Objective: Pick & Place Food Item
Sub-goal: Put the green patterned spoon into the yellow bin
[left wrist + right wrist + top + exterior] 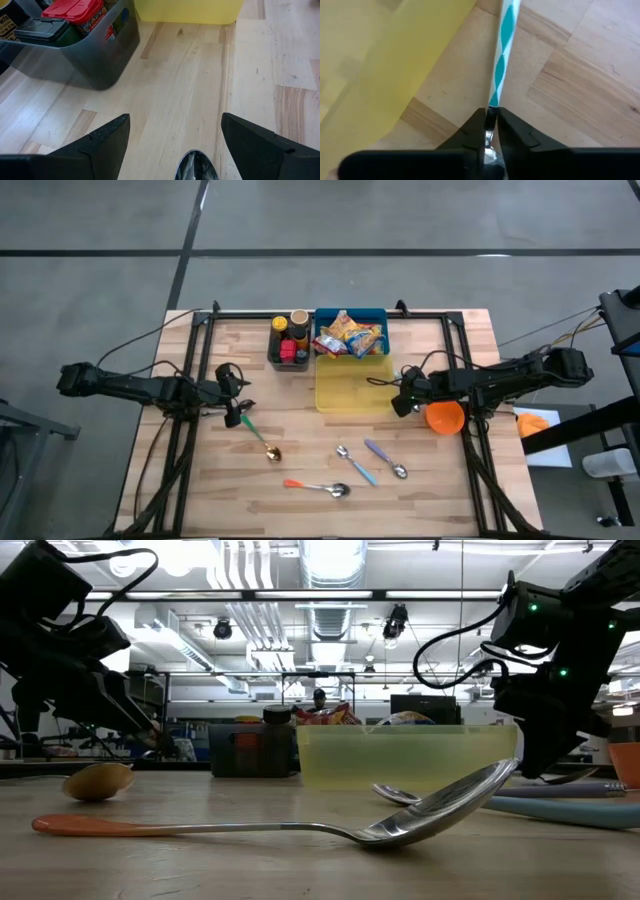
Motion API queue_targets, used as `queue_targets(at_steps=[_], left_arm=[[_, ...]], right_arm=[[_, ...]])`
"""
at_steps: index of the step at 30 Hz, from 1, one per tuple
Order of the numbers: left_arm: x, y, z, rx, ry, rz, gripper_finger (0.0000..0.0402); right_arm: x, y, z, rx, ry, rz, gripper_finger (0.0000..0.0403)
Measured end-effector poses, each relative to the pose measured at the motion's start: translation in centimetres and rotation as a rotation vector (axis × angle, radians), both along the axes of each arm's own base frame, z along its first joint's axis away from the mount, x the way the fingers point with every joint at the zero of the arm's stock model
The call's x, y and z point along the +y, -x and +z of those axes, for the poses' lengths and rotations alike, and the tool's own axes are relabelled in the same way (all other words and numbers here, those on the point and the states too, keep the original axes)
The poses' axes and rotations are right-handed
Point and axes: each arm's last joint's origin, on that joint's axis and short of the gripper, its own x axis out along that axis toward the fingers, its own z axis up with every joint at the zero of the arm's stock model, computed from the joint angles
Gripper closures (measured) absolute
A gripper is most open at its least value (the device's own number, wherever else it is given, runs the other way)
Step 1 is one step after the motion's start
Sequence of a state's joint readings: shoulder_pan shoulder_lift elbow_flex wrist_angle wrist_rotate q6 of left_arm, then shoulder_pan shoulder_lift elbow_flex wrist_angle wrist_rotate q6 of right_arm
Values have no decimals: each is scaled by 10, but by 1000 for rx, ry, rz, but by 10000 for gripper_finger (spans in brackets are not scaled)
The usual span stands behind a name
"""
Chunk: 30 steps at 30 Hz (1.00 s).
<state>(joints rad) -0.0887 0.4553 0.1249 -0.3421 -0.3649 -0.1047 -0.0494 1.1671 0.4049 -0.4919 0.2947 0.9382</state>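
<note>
Wood tabletop [200, 480]-wise, saw the right gripper [491, 117] clamped on a teal-and-white striped stick [501, 65] just beside the yellow tub [350, 395]. Caught the left gripper [172, 145] spread wide over a spoon's bowl [196, 167]. Spotted snack packets [350, 337] in the blue bin [385, 330].

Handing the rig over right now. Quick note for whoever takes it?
Left gripper: open, holding nothing, by the green-handled spoon.
Right gripper: shut on a thin teal-striped handle, beside the yellow tray.
Snack packets sit in the blue bin.
Done: no food moved that I can see.
Left: pick a food item and place it.
</note>
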Motion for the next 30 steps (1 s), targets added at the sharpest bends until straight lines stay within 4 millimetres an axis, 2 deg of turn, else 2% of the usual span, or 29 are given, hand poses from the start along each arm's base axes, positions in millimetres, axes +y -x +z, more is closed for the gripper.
queue_targets(at_steps=[6,13,30], left_arm=[[0,0,0,0,0,0,85],[0,0,0,0,0,0,85],[0,0,0,0,0,0,85]], right_arm=[[0,0,0,-2,4,-1,388],[0,1,-1,4,17,-6,370],[0,2,0,5,18,-10,367]])
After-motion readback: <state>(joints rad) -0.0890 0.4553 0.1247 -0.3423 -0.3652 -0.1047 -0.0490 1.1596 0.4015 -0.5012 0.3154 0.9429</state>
